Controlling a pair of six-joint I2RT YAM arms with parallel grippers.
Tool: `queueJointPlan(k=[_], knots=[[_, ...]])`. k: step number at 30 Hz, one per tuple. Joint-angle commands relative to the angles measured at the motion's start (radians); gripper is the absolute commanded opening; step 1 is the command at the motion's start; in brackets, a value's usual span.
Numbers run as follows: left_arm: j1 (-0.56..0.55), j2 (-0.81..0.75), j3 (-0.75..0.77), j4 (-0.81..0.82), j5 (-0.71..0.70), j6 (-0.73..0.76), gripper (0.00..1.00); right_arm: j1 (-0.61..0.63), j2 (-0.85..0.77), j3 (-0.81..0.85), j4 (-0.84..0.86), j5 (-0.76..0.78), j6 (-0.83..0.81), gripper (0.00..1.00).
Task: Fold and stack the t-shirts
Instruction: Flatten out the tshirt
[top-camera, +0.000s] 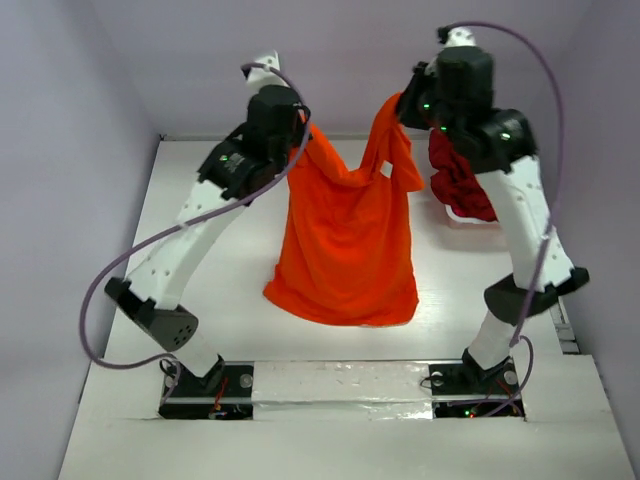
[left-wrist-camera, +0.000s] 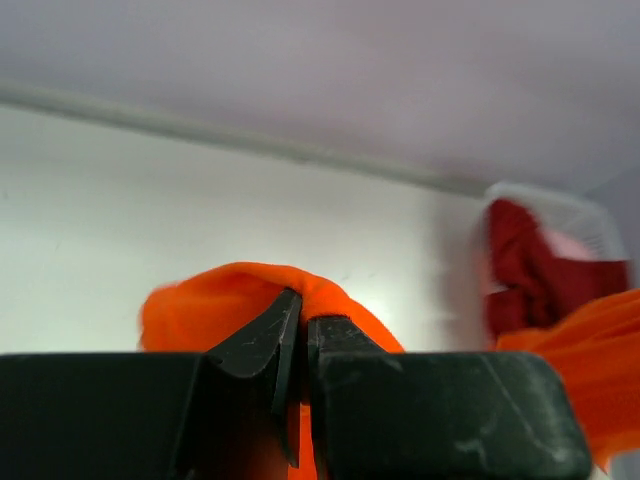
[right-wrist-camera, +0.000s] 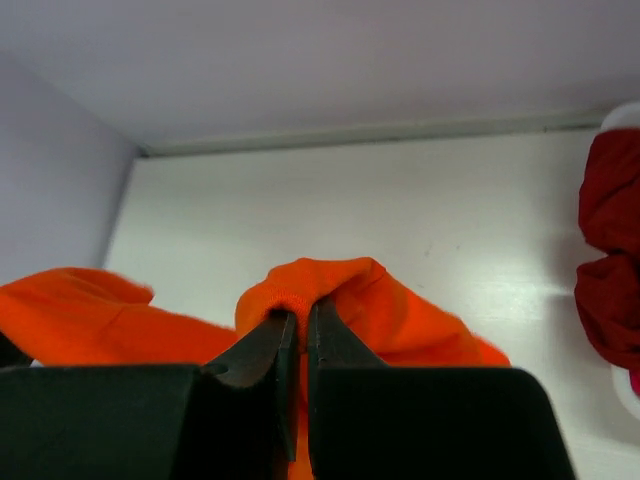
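Pinching 1 upper corner each, the left pincer and right pincer are pressed together on the orange-red t-shirt. It hangs between them, and its hem appears to rest mid-tabletop. Each grip looks to hold only a thin fold, so a hard outward pull could slip a corner free and drop the shirt in a heap. The crimson t-shirt sits far right in the basket. The white tabletop is closed in by pale lilac walls.
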Motion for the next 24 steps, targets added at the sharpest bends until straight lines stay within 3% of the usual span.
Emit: queueJointPlan(k=[1, 5, 13, 18, 24], knots=[[0.063, -0.03, -0.166, 0.221, -0.001, -0.015, 0.0, -0.008, 0.022, -0.116, 0.246, 0.025, 0.006, 0.0], [0.138, 0.111, -0.095, 0.196, -0.007, -0.018, 0.0, -0.008, 0.126, -0.055, 0.231, 0.048, -0.011, 0.0], [0.267, 0.279, -0.01, 0.159, 0.0, -0.054, 0.0, -0.008, 0.115, -0.216, 0.328, 0.085, 0.017, 0.0], [0.316, 0.466, 0.152, 0.016, 0.039, -0.052, 0.0, -0.008, 0.255, -0.098, 0.149, 0.088, 0.058, 0.0], [0.347, 0.514, 0.085, 0.056, 0.08, -0.066, 0.0, -0.008, 0.257, -0.212, 0.168, 0.065, 0.054, 0.0]])
